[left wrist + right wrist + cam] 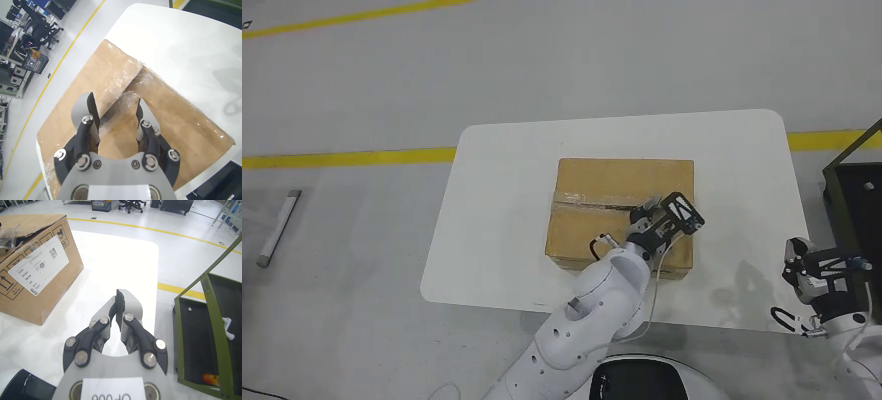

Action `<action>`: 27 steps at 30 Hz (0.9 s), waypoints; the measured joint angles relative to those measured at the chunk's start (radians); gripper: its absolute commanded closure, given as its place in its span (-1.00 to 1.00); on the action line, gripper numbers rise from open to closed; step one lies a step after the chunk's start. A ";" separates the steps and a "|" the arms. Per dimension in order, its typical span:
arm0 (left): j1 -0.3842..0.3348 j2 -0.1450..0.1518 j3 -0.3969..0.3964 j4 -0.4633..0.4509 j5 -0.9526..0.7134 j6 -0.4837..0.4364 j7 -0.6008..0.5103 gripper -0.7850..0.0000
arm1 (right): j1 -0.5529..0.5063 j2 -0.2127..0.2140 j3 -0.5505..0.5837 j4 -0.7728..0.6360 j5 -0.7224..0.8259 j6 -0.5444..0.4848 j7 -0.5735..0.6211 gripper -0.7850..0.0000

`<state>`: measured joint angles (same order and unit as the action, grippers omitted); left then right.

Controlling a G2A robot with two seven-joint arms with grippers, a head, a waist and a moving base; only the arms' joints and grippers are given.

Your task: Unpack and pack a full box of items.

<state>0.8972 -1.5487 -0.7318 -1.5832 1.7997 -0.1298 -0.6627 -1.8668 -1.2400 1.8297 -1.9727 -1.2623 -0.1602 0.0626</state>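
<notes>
A brown cardboard box point(617, 205) stands in the middle of the white table point(502, 200), its top flaps closed and crossed by crinkled clear tape point(121, 79). My left gripper point(674, 213) hovers over the box's top near its right end. It is open point(115, 102), with one finger on each side of the centre seam, where the tape is torn and one flap edge sits slightly raised. My right gripper point(802, 258) hangs shut and empty point(118, 298) above the table's right front corner, well apart from the box's labelled side point(37, 262).
A green-framed cart point(204, 332) with black shelves stands just off the table's right edge point(854, 200), holding a small white part and an orange object. Bare table surface lies between the box and the right gripper.
</notes>
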 measured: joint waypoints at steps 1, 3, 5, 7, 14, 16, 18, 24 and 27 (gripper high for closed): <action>-0.002 -0.002 0.002 0.003 0.004 -0.001 0.001 -0.39 | 0.000 0.000 0.000 0.000 0.000 0.001 0.000 1.00; -0.005 -0.005 0.003 0.006 0.015 -0.001 0.003 -0.19 | 0.000 0.000 0.000 -0.001 0.000 0.001 0.000 1.00; -0.005 -0.008 0.004 0.008 0.029 0.002 0.006 0.12 | 0.001 -0.001 0.001 -0.003 0.002 0.001 0.001 1.00; -0.002 -0.010 0.001 0.007 0.037 0.008 0.009 0.29 | 0.004 -0.001 0.001 -0.003 0.001 -0.001 0.003 1.00; 0.006 -0.017 -0.013 0.004 0.062 0.020 0.016 1.00 | 0.014 -0.001 -0.008 0.000 -0.002 -0.005 0.007 1.00; 0.011 -0.018 -0.020 -0.001 0.067 0.024 0.019 1.00 | 0.016 -0.001 -0.009 0.000 -0.002 -0.006 0.010 1.00; 0.016 -0.019 -0.028 -0.005 0.070 0.031 0.019 1.00 | 0.018 -0.001 -0.010 0.000 -0.002 -0.007 0.012 1.00; 0.029 -0.024 -0.066 -0.032 0.079 0.082 0.007 1.00 | 0.026 -0.001 -0.012 -0.004 0.000 -0.009 0.016 1.00; 0.030 -0.023 -0.099 -0.063 0.101 0.103 -0.001 1.00 | 0.035 -0.001 -0.010 -0.012 0.011 -0.016 0.015 1.00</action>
<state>0.9271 -1.5717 -0.8306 -1.6463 1.9003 -0.0264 -0.6640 -1.8317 -1.2410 1.8202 -1.9843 -1.2513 -0.1763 0.0775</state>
